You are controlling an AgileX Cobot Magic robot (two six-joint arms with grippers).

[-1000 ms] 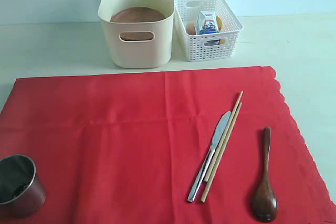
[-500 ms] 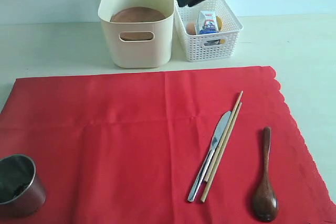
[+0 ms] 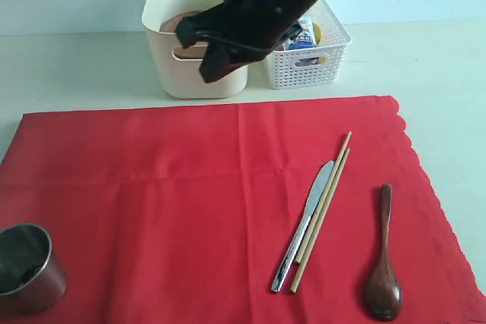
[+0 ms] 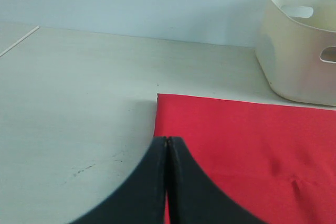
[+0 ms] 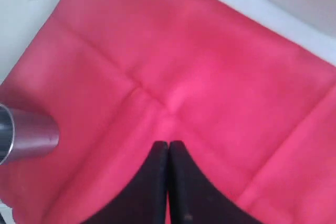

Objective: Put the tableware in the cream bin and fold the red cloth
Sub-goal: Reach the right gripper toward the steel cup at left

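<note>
The red cloth (image 3: 190, 187) lies spread flat on the table. On it are a steel cup (image 3: 26, 267) at the near left, a silver knife (image 3: 302, 227) beside a pair of wooden chopsticks (image 3: 328, 199), and a dark wooden spoon (image 3: 383, 263) at the right. The cream bin (image 3: 163, 51) stands behind the cloth with a brown plate (image 3: 186, 19) inside. My right gripper (image 3: 208, 73) hangs shut and empty in front of the bin; its wrist view shows the shut gripper (image 5: 168, 144) above the cloth (image 5: 184, 66), the cup (image 5: 26, 135) off to one side. My left gripper (image 4: 167, 140) is shut over a cloth corner (image 4: 247, 145).
A white lattice basket (image 3: 334, 55) with a blue-white packet (image 3: 307, 36) stands right of the cream bin, partly behind my right arm. Bare pale table surrounds the cloth (image 4: 79, 87). The cloth's scalloped edge runs down the right side.
My right arm came down from above the white basket and swung left, in front of the cream bin. Nothing on the cloth has moved.
</note>
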